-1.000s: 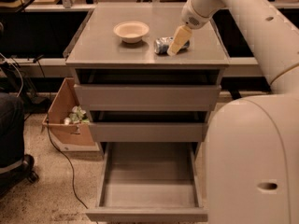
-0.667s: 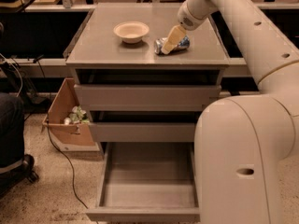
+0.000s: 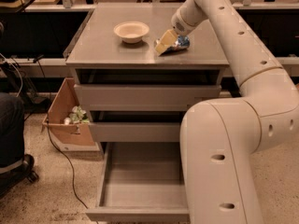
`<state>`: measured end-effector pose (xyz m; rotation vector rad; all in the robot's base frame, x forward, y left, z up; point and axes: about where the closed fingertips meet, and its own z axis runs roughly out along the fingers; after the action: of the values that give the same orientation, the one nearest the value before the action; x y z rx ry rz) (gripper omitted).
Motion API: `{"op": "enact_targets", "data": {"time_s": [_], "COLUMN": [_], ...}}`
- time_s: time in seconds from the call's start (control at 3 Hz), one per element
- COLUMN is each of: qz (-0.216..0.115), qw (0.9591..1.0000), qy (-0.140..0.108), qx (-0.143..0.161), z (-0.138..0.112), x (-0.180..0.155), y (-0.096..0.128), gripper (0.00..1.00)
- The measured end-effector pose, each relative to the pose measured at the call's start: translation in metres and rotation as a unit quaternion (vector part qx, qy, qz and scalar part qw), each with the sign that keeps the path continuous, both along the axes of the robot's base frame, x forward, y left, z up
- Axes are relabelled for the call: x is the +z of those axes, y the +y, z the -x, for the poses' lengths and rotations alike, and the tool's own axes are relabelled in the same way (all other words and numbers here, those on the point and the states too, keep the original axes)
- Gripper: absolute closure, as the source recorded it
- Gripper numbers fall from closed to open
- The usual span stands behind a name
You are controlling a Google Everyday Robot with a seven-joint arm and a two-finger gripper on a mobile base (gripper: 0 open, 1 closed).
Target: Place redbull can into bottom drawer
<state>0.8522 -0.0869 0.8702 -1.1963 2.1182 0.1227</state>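
The redbull can (image 3: 181, 43) lies on its side on the grey cabinet top (image 3: 103, 50), right of centre, with its blue-and-silver end showing. My gripper (image 3: 165, 43) is a little above the cabinet top right at the can's left end, partly covering it. The bottom drawer (image 3: 140, 183) is pulled fully open below and its tray has nothing in it. My arm reaches in from the right, and its large lower link hides the drawer's right side.
A cream bowl (image 3: 131, 31) stands on the cabinet top left of the can. The two upper drawers (image 3: 140, 97) are slightly ajar. A cardboard box (image 3: 63, 120) with scraps sits on the floor at left, beside a cable and a seated person's leg (image 3: 9, 134).
My gripper has slid left across the can. The can's blue end now shows to the right of the gripper. The bowl and drawers have not moved.
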Motion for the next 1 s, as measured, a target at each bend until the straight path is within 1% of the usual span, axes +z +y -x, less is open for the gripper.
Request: {"op": "enact_targets", "data": {"time_s": [0.33, 0.67, 1.0], "qz": [-0.003, -0.007, -0.015], "qw": [0.9997, 0.9996, 0.9996], "qy": [0.022, 0.028, 0.025], "qx": [-0.008, -0.007, 0.006], "z": [-0.0035, -0.0023, 0.0041], "x": [-0.0201, -0.0244, -0.0186], "y": [0.0012, -0.0039, -0.008], "gripper": [0.0, 0.16, 0.39]}}
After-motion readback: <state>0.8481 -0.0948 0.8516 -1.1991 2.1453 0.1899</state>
